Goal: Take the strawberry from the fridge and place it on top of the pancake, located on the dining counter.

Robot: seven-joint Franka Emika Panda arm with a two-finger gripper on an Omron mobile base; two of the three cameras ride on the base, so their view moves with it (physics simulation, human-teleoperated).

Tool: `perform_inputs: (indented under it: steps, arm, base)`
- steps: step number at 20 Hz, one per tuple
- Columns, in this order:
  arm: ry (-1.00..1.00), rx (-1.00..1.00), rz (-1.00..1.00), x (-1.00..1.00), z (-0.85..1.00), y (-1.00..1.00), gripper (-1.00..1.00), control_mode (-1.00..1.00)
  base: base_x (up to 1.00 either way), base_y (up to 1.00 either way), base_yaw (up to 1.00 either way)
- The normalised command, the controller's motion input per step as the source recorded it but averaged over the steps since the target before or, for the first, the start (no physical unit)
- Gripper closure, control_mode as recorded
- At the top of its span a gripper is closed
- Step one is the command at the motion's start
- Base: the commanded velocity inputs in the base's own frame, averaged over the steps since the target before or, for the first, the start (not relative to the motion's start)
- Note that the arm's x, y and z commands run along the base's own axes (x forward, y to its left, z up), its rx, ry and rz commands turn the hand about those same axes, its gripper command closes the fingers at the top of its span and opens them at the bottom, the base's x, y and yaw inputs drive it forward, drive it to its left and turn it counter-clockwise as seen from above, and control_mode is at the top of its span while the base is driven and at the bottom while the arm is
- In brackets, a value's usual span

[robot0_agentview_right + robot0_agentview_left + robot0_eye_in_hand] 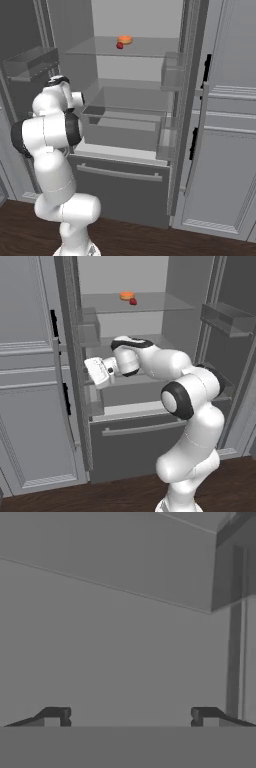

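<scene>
Grey fridge standing wide open in the left base view, and we can see the strawberry up on the top glass shelf, touching the near edge of a flat orange disc. The arm reaches in well below that shelf, with the hand turned toward the left door side; we can't make out the fingertips from here.

Over in the right base view we get the same pair on the shelf, strawberry just left of and in front of the disc. A clear drawer sits underneath, and the arm is bunched up at the left of it.

From the hand view, the gripper has its two dark fingertips spread wide apart with nothing between them, facing plain grey panels.
</scene>
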Motion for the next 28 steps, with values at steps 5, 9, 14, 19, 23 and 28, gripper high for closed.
perform_inputs:
  steps: [5, 9, 14, 19, 23, 28]
  arm:
    - [0.0, 0.0, -0.03, -0.14, 0.0, 0.26, -1.0, -1.0]
    - [0.0, 0.0, -0.04, -0.13, 0.0, 0.13, -1.0, -1.0]
    - [0.0, -0.03, -0.02, -0.04, 0.0, -0.19, -1.0, -1.0]
    - [0.0, 0.0, 0.0, 0.0, 0.02, -0.84, -1.0, -1.0]
    - [0.0, 0.0, 0.0, 0.0, -0.04, -1.0, -1.0, -1.0]
    - [0.0, -0.14, 0.0, 0.0, -0.18, -1.0, -1.0, -1.0]
  base:
    - [0.0, 0.0, 0.0]
    - [0.0, 0.0, 0.0]
    - [0.0, 0.0, 0.0]
    - [0.0, 0.0, 0.0]
    - [0.0, 0.0, 0.0]
    - [0.0, 0.0, 0.0]
